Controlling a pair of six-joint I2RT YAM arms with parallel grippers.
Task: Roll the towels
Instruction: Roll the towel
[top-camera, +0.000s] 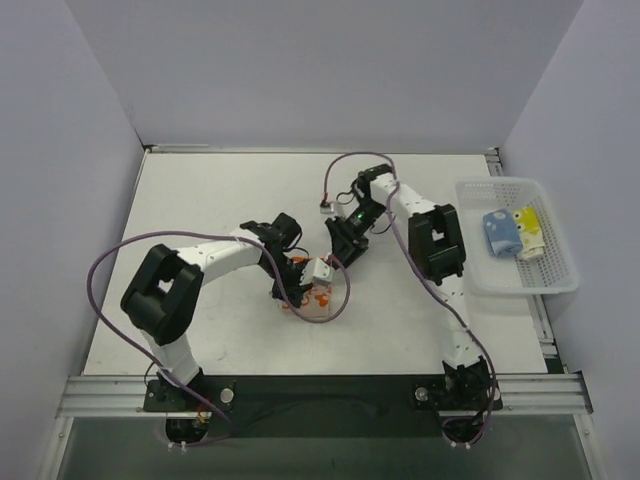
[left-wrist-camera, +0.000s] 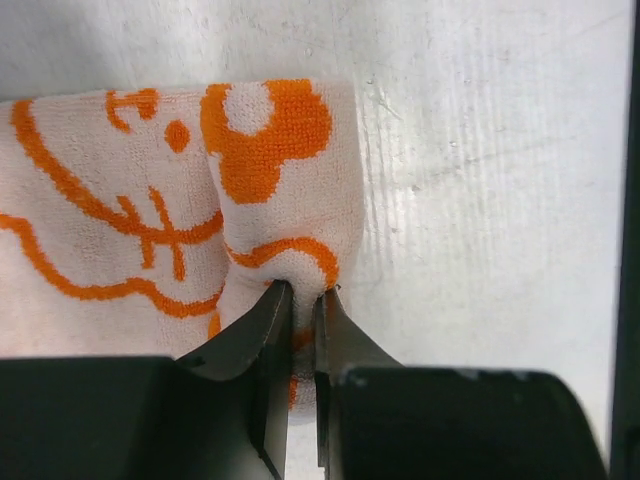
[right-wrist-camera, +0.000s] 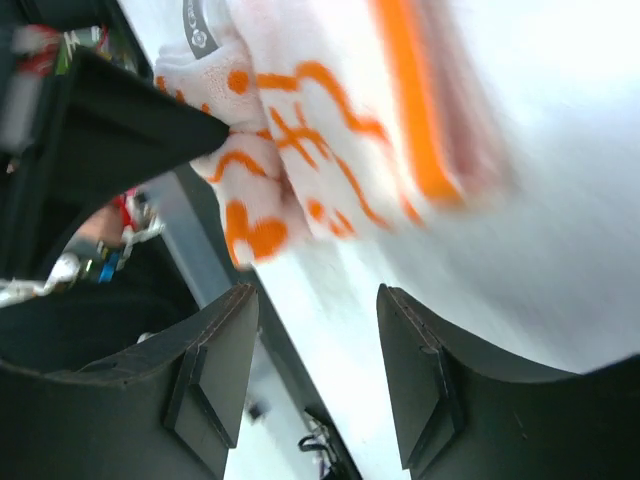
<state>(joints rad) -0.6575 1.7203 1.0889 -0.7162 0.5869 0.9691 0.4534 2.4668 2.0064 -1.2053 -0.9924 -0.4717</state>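
The orange-and-white flowered towel (top-camera: 322, 298) lies partly bunched on the table's middle. My left gripper (top-camera: 297, 288) is shut on a pinched fold at the towel's edge; in the left wrist view the gripper (left-wrist-camera: 305, 290) squeezes the cloth (left-wrist-camera: 130, 200) tight between both jaws. My right gripper (top-camera: 338, 252) hovers just behind the towel, open and empty. In the right wrist view the right gripper (right-wrist-camera: 315, 292) has its jaws wide apart, with the towel (right-wrist-camera: 300, 130) beyond them and the left arm's dark finger (right-wrist-camera: 130, 130) pressed against it.
A white mesh basket (top-camera: 470, 272) stands at the right edge, holding a rolled light blue towel (top-camera: 499, 230) and a rolled yellow towel (top-camera: 528, 228). Purple cables loop over both arms. Grey walls close in the table.
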